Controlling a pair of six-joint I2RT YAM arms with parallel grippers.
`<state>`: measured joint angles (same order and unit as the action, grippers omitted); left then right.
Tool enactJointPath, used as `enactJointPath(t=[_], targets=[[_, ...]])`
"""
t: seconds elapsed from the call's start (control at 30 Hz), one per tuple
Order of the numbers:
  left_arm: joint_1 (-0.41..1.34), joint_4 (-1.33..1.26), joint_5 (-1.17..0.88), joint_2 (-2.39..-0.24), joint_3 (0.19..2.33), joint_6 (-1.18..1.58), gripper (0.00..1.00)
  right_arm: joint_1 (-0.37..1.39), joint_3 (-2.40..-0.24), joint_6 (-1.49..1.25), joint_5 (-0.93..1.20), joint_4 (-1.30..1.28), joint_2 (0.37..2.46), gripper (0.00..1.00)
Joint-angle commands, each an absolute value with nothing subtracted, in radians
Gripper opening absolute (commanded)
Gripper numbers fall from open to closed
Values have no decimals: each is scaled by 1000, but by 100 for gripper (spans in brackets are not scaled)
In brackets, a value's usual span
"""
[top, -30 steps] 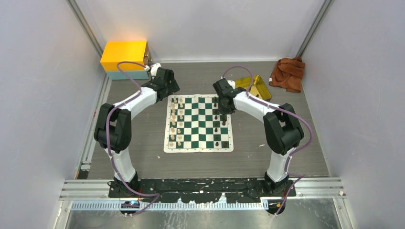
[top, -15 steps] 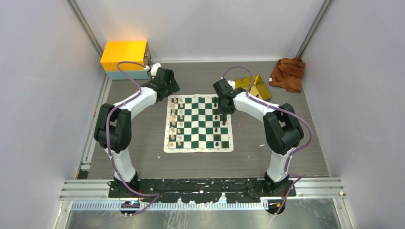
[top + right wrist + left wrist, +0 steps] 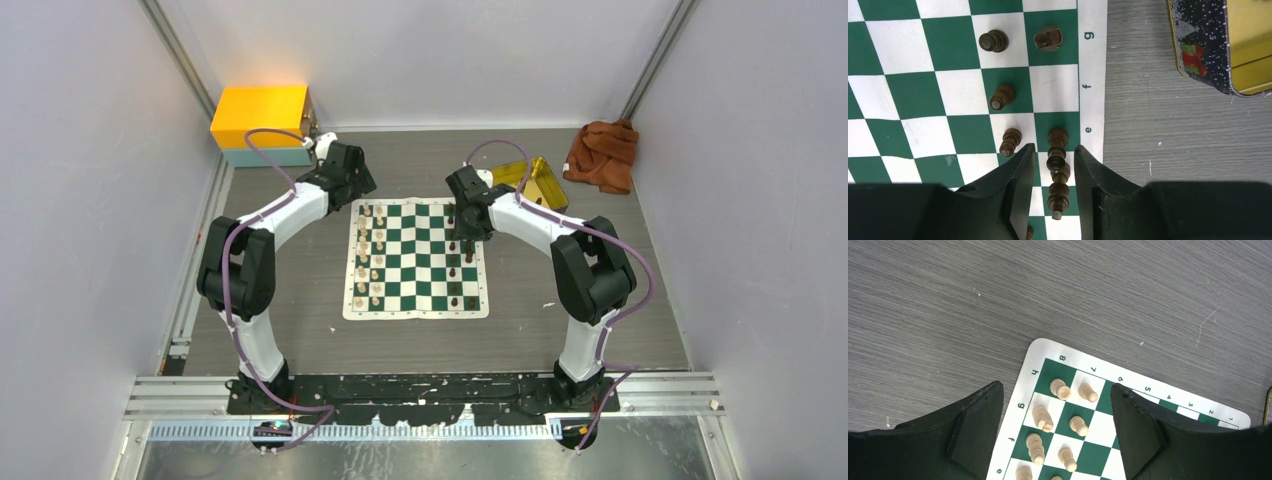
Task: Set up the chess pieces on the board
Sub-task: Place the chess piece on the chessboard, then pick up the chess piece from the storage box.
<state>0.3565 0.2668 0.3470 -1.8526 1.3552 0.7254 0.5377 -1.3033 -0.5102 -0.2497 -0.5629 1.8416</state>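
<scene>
The green-and-white board (image 3: pixel 416 258) lies mid-table. Cream pieces (image 3: pixel 368 255) stand in its two left columns and dark pieces (image 3: pixel 460 258) in its two right columns. My left gripper (image 3: pixel 352 188) hovers open and empty over the board's far left corner; its wrist view (image 3: pixel 1055 386) shows cream pieces (image 3: pixel 1078 426) below the wide jaws. My right gripper (image 3: pixel 470 228) is over the dark side. In its wrist view (image 3: pixel 1053 148) the narrowly open jaws straddle two tall dark pieces (image 3: pixel 1057 145) on the edge column, with a small gap on each side.
A shiny gold tin (image 3: pixel 535 180) lies just right of the board's far corner, also in the right wrist view (image 3: pixel 1243 45). A brown cloth (image 3: pixel 602 155) lies at the back right and a yellow box (image 3: pixel 262 122) at the back left.
</scene>
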Motion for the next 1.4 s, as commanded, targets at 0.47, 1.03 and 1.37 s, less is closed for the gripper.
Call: enactJointPath(t=[0.47, 1.03, 1.37], targets=[[348, 244, 350, -1838, 1381, 716, 79, 490, -1669, -505, -356, -675, 1799, 41], [348, 244, 343, -1834, 1373, 718, 79, 205, -1870, -590, -380, -700, 2036, 41], [348, 247, 342, -1841, 1369, 718, 79, 155, -1939, -607, -364, -714, 2138, 41]])
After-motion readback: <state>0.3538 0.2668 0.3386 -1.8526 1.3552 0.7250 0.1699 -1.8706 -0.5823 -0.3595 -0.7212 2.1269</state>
